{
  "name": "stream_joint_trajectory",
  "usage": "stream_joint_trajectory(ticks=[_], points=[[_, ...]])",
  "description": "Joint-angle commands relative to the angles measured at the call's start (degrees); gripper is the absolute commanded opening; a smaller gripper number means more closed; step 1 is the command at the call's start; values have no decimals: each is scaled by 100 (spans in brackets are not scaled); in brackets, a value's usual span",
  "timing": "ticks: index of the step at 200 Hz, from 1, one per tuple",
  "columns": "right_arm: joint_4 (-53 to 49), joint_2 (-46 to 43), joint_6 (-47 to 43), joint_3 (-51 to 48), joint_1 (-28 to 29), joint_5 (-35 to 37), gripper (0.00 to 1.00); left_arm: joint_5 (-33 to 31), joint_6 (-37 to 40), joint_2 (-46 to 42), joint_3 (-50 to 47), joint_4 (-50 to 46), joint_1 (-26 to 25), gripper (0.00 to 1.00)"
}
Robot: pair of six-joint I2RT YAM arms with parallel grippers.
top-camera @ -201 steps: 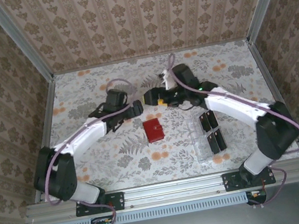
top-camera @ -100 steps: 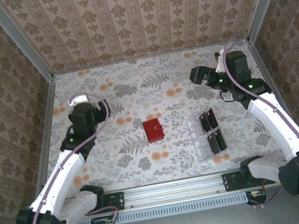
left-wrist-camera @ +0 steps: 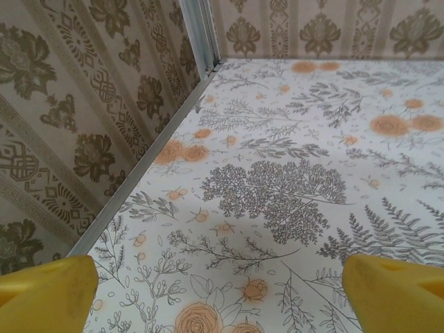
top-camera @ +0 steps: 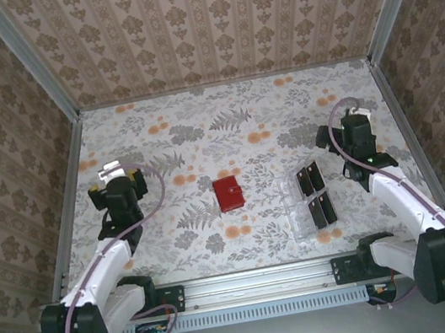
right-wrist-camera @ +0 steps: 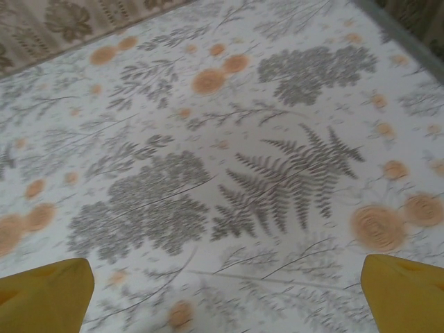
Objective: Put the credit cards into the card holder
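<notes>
Both arms (top-camera: 99,272) (top-camera: 402,192) farther from card holder (top-camera: 228,193).

A plain red is shown by the card holder (top-camera: 228,193). Around the card holder, the table (top-camera: 199,128) is covered in a white cloth printed with grey ferns and foliage and dotted with orange roses. To the right of the card holder, the credit cards (top-camera: 316,193) are seen as black, set in a clear tray (top-camera: 297,214). Behind and to both sides of the card holder, the walls (top-camera: 207,24) are papered in beige with brown damask motifs between stripes. White and black are worn by the left arm (top-camera: 103,268) and right arm (top-camera: 403,196), with purple cables (top-camera: 331,135). Yellow is shown by the fingers (left-wrist-camera: 45,295) of the left gripper (left-wrist-camera: 218,277) and the fingers (right-wrist-camera: 41,295) of the right gripper (right-wrist-camera: 225,277).
</notes>
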Motion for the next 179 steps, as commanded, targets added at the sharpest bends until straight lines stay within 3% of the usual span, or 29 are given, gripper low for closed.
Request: stream_joint_trajectory(ticks=[1,79,111,123,151,168,179], points=[[770,218,-632,-149,-65,481,100,178,379,316,-149,790,43,100],[2062,976,-970,-455,-167,-38,100,596,1134,2186,-311,3228,65,100],[2705,1374,-1068,-535,-202,-433,100,829,1258,2908,-122,3721,258,100],[3174,1482,-1143,-718,-202,-531,100,982,1113,2842,7,3318,347,100],[3821,1697,-1512,-892,-220,-907,100,1551,837,2883,-112,3498,690,100],[4832,1985,-1679,-1256,-220,-1092,100,1777,941,3227,-254,4116,743,100],[5429,2242,-1688,-1482,-223,-1151,100,1868,875,3154,-140,3731,752,100]])
